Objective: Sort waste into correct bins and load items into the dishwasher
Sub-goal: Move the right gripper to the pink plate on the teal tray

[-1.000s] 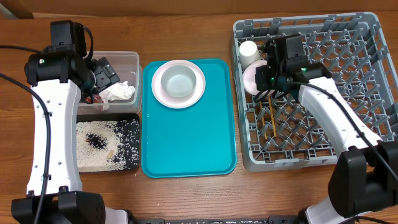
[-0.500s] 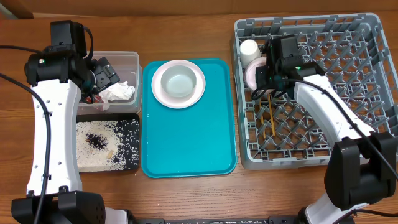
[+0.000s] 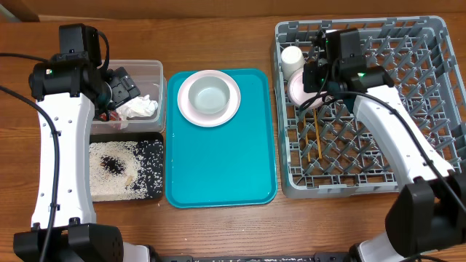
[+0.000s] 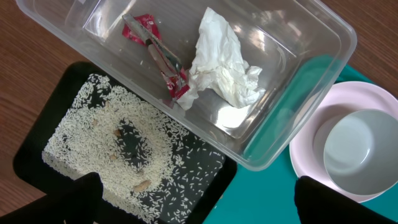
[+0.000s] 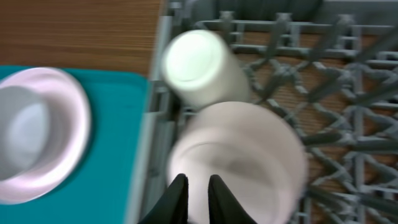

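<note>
Right hand (image 5: 198, 182) | over pink bowl (image 5: 249, 149) | beside white cup (image 5: 199, 62) | in rack (image 5: 261, 26)

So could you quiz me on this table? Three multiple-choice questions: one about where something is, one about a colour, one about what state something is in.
1. Where is the crumpled napkin?
A. in the clear tub
B. in a blue bucket
C. on a shelf

2. What colour is the tray under the plate?
A. red
B. teal
C. yellow

3. How do the jaws of the left gripper stand?
A. clamped on a spoon
B. shut on nothing
C. wide open

Answers:
1 A: the left wrist view shows it lying inside the tub's walls.
2 B: the overhead view shows a teal surface around the plate.
3 C: its fingertips sit at opposite corners of the left wrist view.
</note>
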{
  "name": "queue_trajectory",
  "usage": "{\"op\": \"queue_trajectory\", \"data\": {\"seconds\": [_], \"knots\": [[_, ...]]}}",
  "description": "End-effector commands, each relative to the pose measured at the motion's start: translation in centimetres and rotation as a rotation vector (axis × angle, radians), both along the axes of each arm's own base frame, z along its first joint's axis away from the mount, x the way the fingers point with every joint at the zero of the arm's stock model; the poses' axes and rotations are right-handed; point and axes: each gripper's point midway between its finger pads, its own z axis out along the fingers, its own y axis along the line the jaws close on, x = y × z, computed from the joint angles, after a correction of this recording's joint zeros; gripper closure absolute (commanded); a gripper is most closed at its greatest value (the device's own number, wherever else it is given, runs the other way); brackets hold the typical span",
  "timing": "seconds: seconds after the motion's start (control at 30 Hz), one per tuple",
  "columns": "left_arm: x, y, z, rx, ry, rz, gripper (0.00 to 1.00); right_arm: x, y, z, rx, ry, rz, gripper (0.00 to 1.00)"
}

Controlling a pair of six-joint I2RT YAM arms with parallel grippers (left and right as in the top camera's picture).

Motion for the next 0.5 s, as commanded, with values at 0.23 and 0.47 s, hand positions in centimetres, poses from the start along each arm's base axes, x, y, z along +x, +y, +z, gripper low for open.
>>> {"op": "queue_trajectory", "data": {"seconds": [0.23, 0.47], "knots": [[0.3, 0.3, 0.3, 0.01, -0.007, -0.001, 0.0, -3.8, 10.3, 2.8, 0.27, 0.044, 0.277, 0.77], [0.3, 0.3, 0.3, 0.01, -0.007, -0.001, 0.0, -5.2, 17.7, 2.5, 0.21, -0.052, 0.437, 0.67]]}}
